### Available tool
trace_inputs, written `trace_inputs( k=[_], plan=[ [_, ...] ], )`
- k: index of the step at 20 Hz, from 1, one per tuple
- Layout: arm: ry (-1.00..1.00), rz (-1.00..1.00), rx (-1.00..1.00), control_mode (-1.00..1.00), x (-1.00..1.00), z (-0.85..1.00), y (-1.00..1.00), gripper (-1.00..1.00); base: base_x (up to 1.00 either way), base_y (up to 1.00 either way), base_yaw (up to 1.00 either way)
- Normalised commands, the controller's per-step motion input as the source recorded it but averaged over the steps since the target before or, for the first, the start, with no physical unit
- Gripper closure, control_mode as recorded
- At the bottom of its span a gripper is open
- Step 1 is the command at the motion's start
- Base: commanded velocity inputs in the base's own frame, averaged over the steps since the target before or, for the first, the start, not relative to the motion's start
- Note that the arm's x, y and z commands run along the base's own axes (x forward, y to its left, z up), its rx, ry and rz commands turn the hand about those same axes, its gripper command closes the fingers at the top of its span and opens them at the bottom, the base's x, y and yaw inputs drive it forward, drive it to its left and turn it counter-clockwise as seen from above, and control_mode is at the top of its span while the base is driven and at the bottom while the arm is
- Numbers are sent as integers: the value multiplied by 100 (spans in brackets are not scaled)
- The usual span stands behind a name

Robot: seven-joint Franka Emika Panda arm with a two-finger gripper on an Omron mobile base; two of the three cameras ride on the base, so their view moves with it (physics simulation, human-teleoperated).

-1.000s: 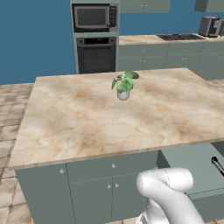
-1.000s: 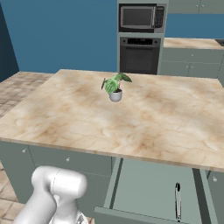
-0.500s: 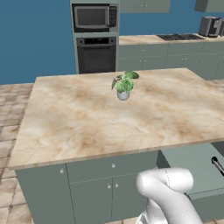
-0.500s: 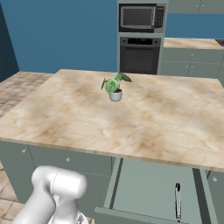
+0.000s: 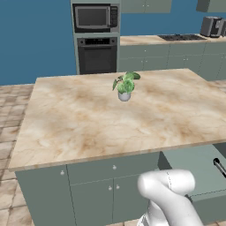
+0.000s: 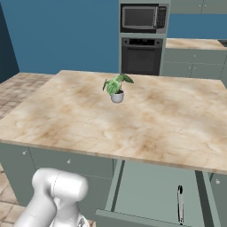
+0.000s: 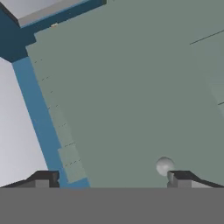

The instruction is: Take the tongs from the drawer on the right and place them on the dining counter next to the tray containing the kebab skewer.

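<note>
The drawer (image 6: 146,186) stands pulled out under the right end of a marbled island, also seen as the drawer (image 5: 194,164). Inside it, near its right side, lie the slim dark tongs (image 6: 180,204) with a pale edge; the tongs (image 5: 219,167) reach the frame's edge in the left base view. In the hand view my gripper (image 7: 113,179) is open, fingertips (image 7: 43,177) far apart, facing a flat grey-green front with a small round pale knob (image 7: 164,166) just beside the right tip. Nothing is between the fingers. The dining counter, tray and kebab skewer are out of view.
The marbled island (image 5: 88,123) carries a potted plant (image 5: 125,86) near its middle. Closed cabinet doors (image 5: 97,190) sit left of the drawer. Behind stand a wall oven (image 5: 97,55) with microwave and a back counter (image 5: 176,39). My white arm (image 6: 57,195) rises in front of the cabinets.
</note>
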Motion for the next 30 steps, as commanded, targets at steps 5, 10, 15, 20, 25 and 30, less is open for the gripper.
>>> trace_inputs(
  k=[5,10,15,20,25,30],
  plan=[
    [-4,0,2,-100,-50,59,-4,-100,0,0,0],
    [-3,0,2,-100,-44,61,-2,-100,0,0,0],
    [-3,0,1,-100,-40,63,0,-100,0,0,0],
    [0,0,0,-100,-32,63,-3,-100,0,0,0],
    [0,0,0,-100,-16,67,0,-100,0,0,0],
    [0,0,0,-100,-11,63,0,-100,0,0,0]
  ],
)
